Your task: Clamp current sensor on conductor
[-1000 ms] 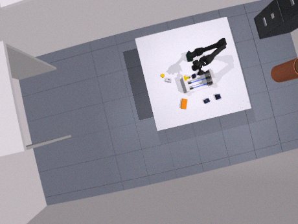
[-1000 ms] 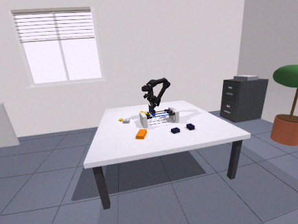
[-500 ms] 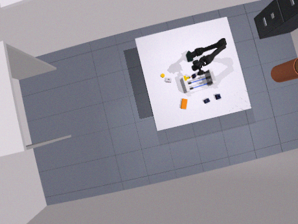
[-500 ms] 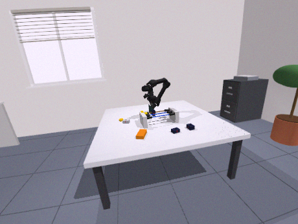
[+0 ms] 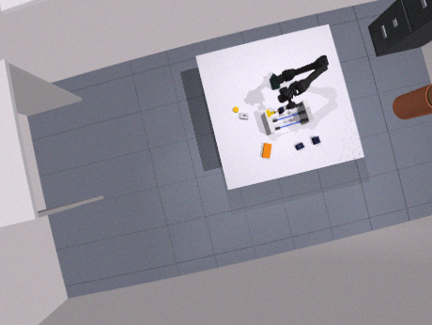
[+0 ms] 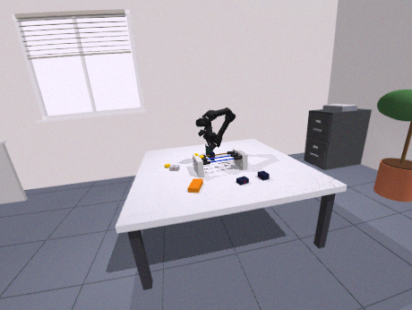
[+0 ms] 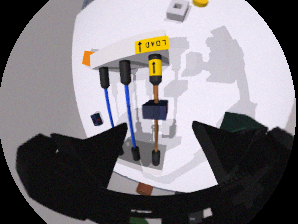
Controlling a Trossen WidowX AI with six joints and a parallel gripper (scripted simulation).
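The dark blue sensor (image 7: 155,110) (image 5: 281,110) sits around the brown conductor (image 7: 156,136), about midway along it. This conductor ends at the yellow-banded sleeve below the yellow LOAD marker (image 7: 152,45). The marker's arrow points away from the gripper side. The sensor's own arrow and its latch cannot be made out. My gripper (image 7: 160,125) is open and empty. In the wrist view its fingertips stand wide apart on both sides of the conductor, a little nearer the camera than the sensor, and do not touch it.
Two blue conductors (image 7: 129,110) (image 7: 108,105) run alongside, between grey end walls (image 6: 198,166) (image 6: 242,160). An orange block (image 5: 267,150) (image 6: 195,185), two dark blue pieces (image 5: 299,147) (image 5: 316,140), a grey block (image 5: 243,116) (image 7: 177,10) and a yellow disc (image 5: 236,109) lie around the rack.
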